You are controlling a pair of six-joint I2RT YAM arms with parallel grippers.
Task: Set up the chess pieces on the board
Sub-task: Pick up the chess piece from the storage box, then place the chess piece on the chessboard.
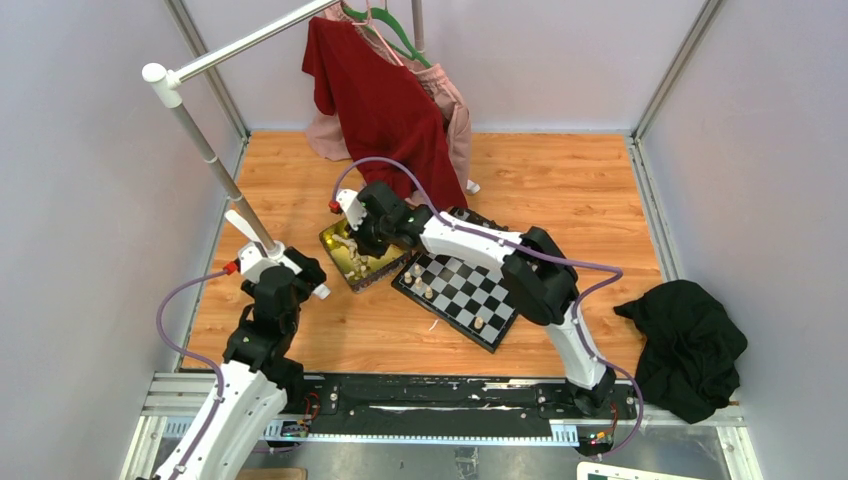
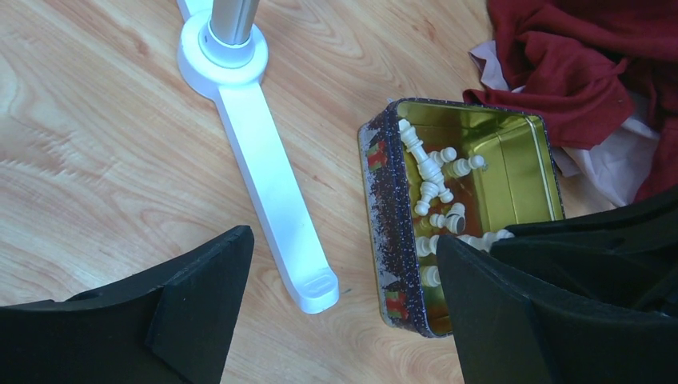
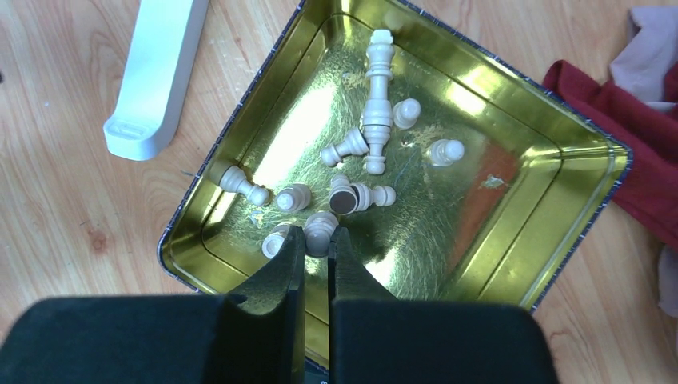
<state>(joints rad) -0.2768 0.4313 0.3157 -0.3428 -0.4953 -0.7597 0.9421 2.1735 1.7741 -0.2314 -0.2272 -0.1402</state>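
Nearest on the left, the left end effector (image 2: 342, 244) hangs over the wooden tabletop (image 1: 560, 180) with its jaws spread wide. Its own camera cuts both black fingers off at the bottom edge. Just right of it lies the white stand foot (image 2: 268, 184), then the gold tin (image 3: 416, 240), where loose cream chess pieces (image 3: 376, 104) lie tumbled. The tin's outer wall (image 2: 384, 200) carries a dark speckled print with small red and green motifs, too small to make out. The right end effector (image 3: 317, 240) reaches into the tin, its jaws narrowed onto one cream piece (image 3: 320, 224) whose lower part is hidden between the tips. Right of the tin sits the board (image 1: 455, 282), touching it or nearly so. The right arm covers its far corner, and only a few cream pieces stand on it. A red garment (image 1: 385, 110) hangs at the far side, and a black cloth (image 1: 690, 345) lies crumpled at the right edge.
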